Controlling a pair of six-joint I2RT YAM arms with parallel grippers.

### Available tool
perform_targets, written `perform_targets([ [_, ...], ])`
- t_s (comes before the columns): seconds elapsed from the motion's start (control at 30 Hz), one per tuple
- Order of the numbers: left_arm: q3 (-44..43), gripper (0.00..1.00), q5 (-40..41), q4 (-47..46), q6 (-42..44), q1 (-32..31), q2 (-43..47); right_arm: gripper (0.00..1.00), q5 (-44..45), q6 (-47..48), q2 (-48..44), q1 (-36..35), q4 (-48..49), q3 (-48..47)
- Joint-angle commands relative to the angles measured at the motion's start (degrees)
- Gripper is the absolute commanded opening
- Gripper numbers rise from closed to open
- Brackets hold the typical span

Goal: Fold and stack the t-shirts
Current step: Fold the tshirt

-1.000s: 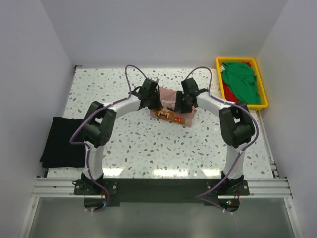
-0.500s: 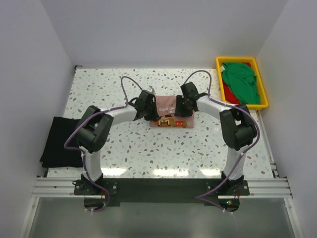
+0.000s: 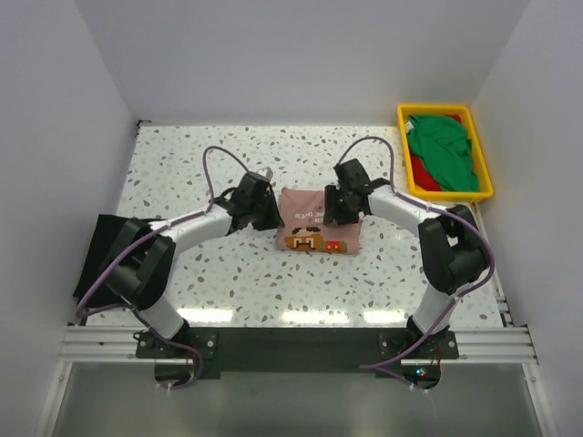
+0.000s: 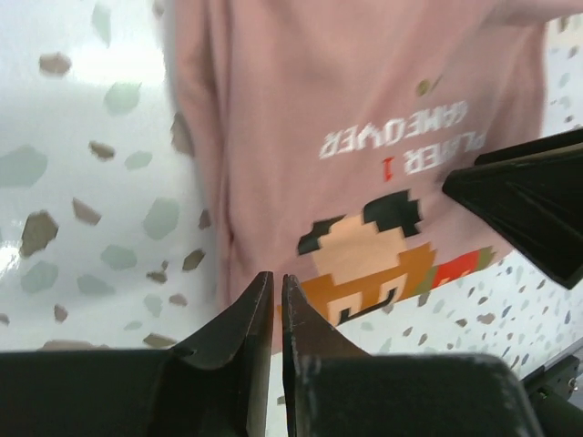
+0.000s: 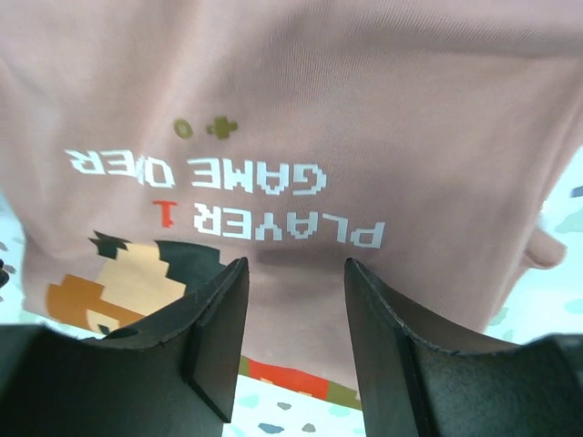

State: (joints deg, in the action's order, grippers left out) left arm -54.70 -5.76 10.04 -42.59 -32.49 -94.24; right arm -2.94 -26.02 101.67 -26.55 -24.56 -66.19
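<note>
The dusty pink t-shirt (image 3: 314, 221) lies folded on the table's middle, its pixel print and "GAME OVER" text facing up (image 4: 364, 182) (image 5: 301, 109). My left gripper (image 3: 265, 209) is at the shirt's left edge; its jaws (image 4: 276, 279) are shut with no cloth visible between them. My right gripper (image 3: 335, 209) hovers over the shirt's right part, open and empty (image 5: 294, 273). The black t-shirt (image 3: 114, 259) lies at the table's left edge. The green t-shirt (image 3: 444, 150) lies on the red one (image 3: 420, 169) in the tray.
The yellow plastic tray (image 3: 402, 116) stands at the back right corner. White walls close in the speckled table (image 3: 273, 282) on three sides. The right gripper's dark finger shows at the right of the left wrist view (image 4: 528, 205).
The whole shirt was shifted toward the near side and now lies flat, print up. The left gripper is still at the left edge. The right gripper stands open above the cloth.
</note>
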Motion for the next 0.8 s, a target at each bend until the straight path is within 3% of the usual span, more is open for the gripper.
perform_targets([
  [0.0, -6.91, 0.13, -0.83, -0.72, 4.08, 0.5, -1.46, 0.49, 2.15, -0.43, -3.67, 1.05, -0.67, -4.81],
  [0.23, -19.9, 0.08, -1.28, -1.6, 3.83, 2.77, -16.93, 0.41, -2.06, -0.79, 7.82, 8.25, -0.93, -14.03],
  [0.4, -23.08, 0.08, -1.01, -5.47, 0.85, 7.26, -24.66, 0.39, -5.23, -0.7, 15.55, 12.92, -0.05, -18.77],
  [0.6, -22.83, 0.07, -3.91, -8.19, -1.36, 10.87, -26.97, 0.37, -7.43, -0.43, 20.67, 15.73, -1.02, -21.87],
  [0.77, -21.86, 0.12, -5.84, -9.08, -0.74, 11.13, -24.69, 0.46, -8.57, -0.35, 18.84, 17.05, -0.58, -22.4],
])
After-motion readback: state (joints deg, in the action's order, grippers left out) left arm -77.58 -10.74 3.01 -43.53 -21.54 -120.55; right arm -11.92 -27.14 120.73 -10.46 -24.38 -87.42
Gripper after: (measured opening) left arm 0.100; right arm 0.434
